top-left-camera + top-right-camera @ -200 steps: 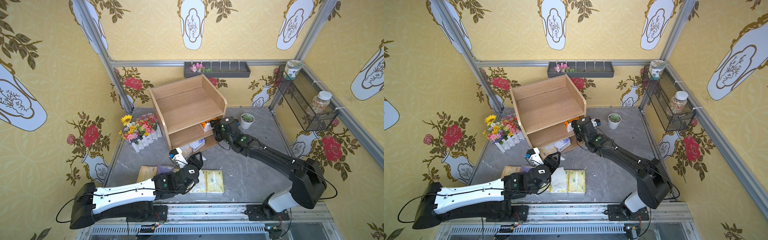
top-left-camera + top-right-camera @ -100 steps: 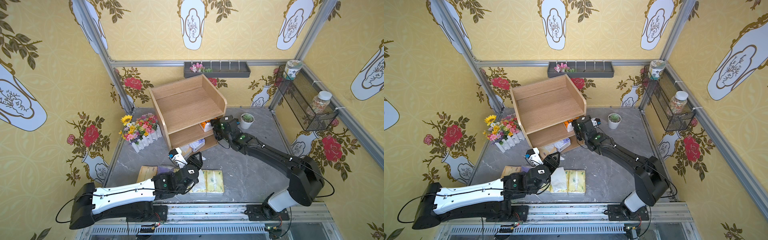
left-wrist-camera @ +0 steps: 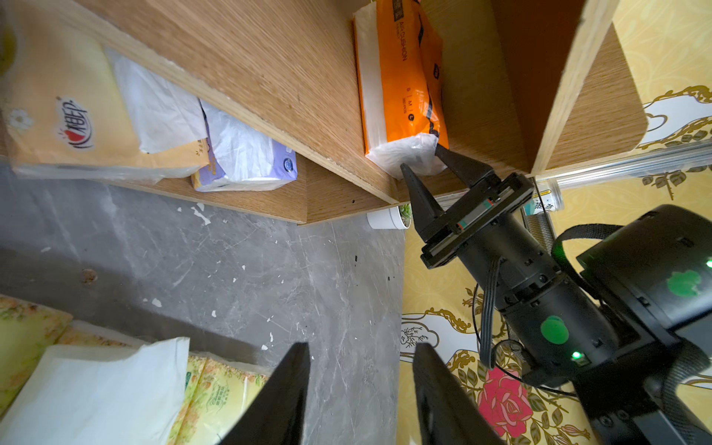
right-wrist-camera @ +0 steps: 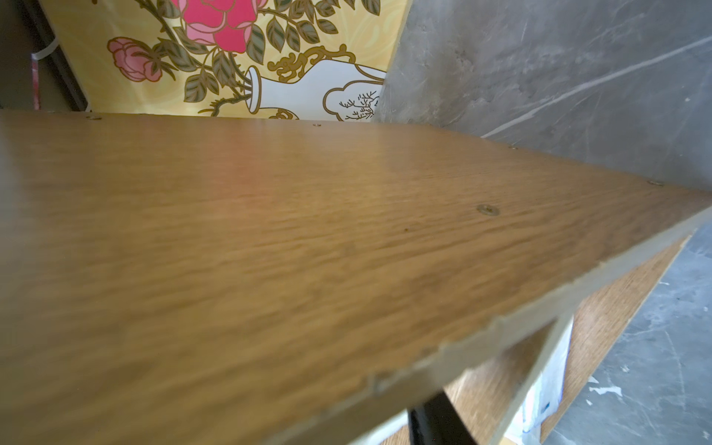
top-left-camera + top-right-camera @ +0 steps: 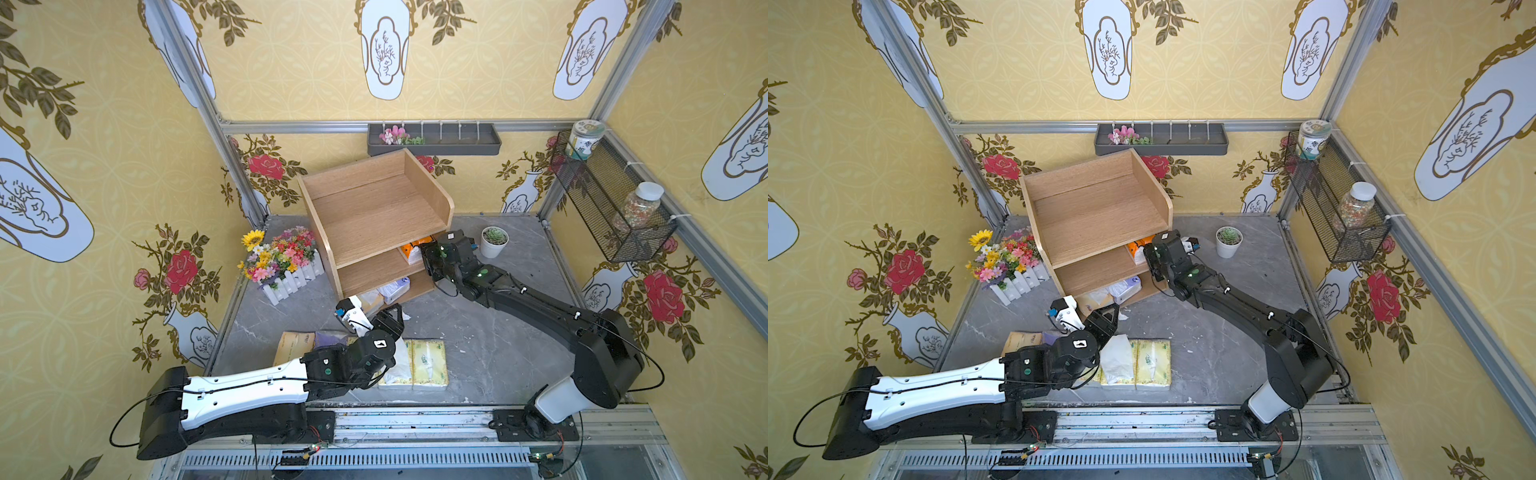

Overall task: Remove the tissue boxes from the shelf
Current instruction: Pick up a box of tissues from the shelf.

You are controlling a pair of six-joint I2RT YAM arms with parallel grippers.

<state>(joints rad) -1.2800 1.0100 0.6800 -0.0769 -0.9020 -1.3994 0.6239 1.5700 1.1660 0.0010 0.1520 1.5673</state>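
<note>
The wooden shelf (image 5: 374,216) (image 5: 1096,208) stands at the back. An orange-and-white tissue pack (image 3: 400,84) (image 5: 413,249) lies on its middle tier, by the right side panel. My right gripper (image 3: 422,163) (image 5: 430,257) is closing around the pack's white plastic end. The right wrist view shows mostly a shelf board (image 4: 269,231) and one dark finger (image 4: 435,424). A tan pack (image 3: 77,127) and a lavender pack (image 3: 246,162) lie on the bottom tier. My left gripper (image 3: 362,346) (image 5: 390,316) hangs open and empty over the floor in front of the shelf.
Two pale yellow packs (image 5: 428,363), a tan pack (image 5: 293,345) and a loose white tissue (image 5: 395,365) lie on the grey floor near the front. A flower planter (image 5: 282,259) stands left of the shelf, a succulent pot (image 5: 494,241) right of it. A wire basket (image 5: 611,208) hangs on the right wall.
My right gripper's jaws have closed in on the end of the orange-and-white pack. The left arm has not moved.
</note>
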